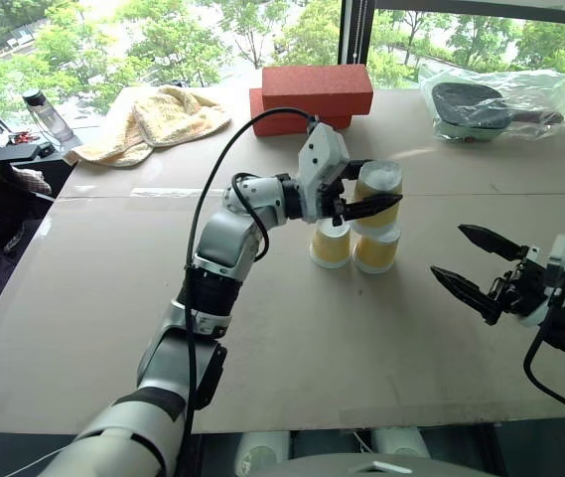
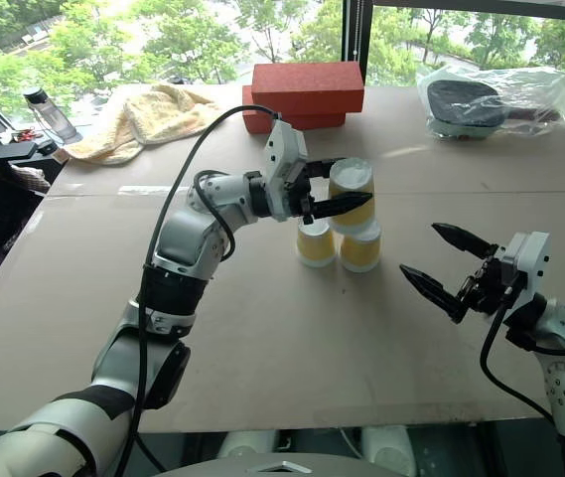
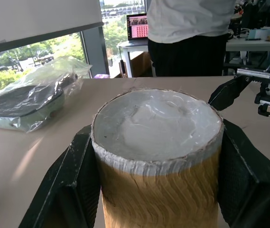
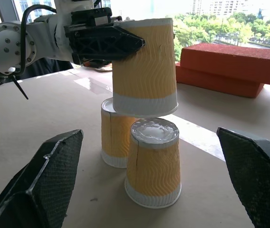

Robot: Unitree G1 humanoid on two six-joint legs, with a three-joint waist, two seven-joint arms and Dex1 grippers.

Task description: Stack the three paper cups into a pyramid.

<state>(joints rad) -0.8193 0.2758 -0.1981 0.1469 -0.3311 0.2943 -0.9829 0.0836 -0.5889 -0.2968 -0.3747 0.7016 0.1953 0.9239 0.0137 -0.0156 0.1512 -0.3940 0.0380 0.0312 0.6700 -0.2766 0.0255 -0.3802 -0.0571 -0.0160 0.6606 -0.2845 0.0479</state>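
Observation:
Two paper cups stand upside down side by side near the middle of the table (image 1: 292,338), the left cup (image 1: 331,245) and the right cup (image 1: 375,251). The third paper cup (image 1: 380,179), also upside down with its white base up, is directly over them, its rim at their tops; I cannot tell whether it rests on them. My left gripper (image 1: 382,198) is shut on it from the left, one black finger (image 3: 70,185) on each side. My right gripper (image 1: 448,249) stands open to the right of the cups, apart from them, pointing at them.
Two stacked red blocks (image 1: 314,96) lie behind the cups. A yellow towel (image 1: 158,119) and a bottle (image 1: 46,114) are at the back left, a plastic bag with a pan (image 1: 500,104) at the back right. A person (image 3: 191,28) stands beyond the table.

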